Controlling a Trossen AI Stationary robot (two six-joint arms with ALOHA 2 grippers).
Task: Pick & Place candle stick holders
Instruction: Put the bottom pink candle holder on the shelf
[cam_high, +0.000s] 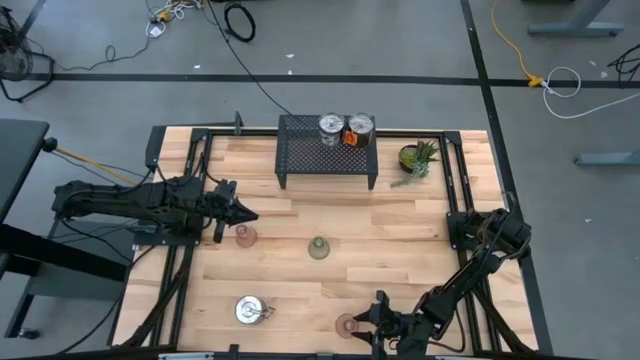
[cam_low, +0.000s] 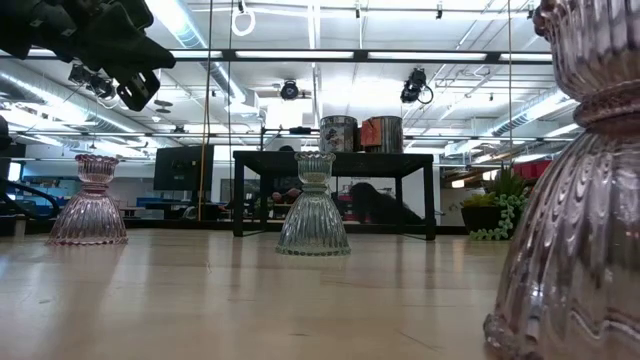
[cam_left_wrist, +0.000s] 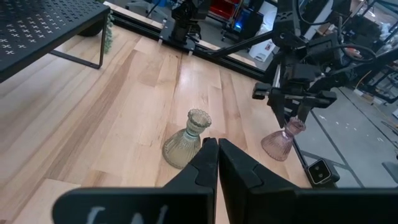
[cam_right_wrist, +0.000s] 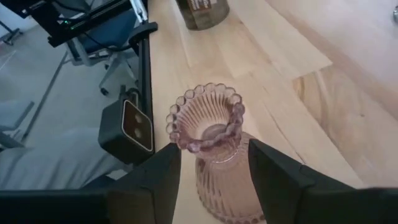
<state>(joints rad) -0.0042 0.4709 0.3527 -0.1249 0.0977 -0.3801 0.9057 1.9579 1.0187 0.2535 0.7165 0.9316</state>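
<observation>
The left tool (cam_high: 245, 213) hangs above the worktop (cam_high: 400, 270) with its fingers (cam_left_wrist: 208, 163) pressed together, holding nothing; a pink holder (cam_high: 243, 235) stands just beside its tip, apart from it. The right tool (cam_high: 370, 318) sits at the near edge with its fingers (cam_right_wrist: 273, 171) spread on either side of a second pink holder (cam_right_wrist: 214, 155); whether they touch the glass cannot be told. That holder stands upright on the wood beside a small black camera (cam_right_wrist: 132, 127). The green holder (cam_high: 318, 247) stands upright near the middle. One jar with a silver lid (cam_high: 250, 310) rests near the front left. Two silver cans (cam_high: 345, 128), one with an orange part, sit on the rack (cam_high: 300, 155) at the back, with the plant (cam_high: 416, 158) next to it.
</observation>
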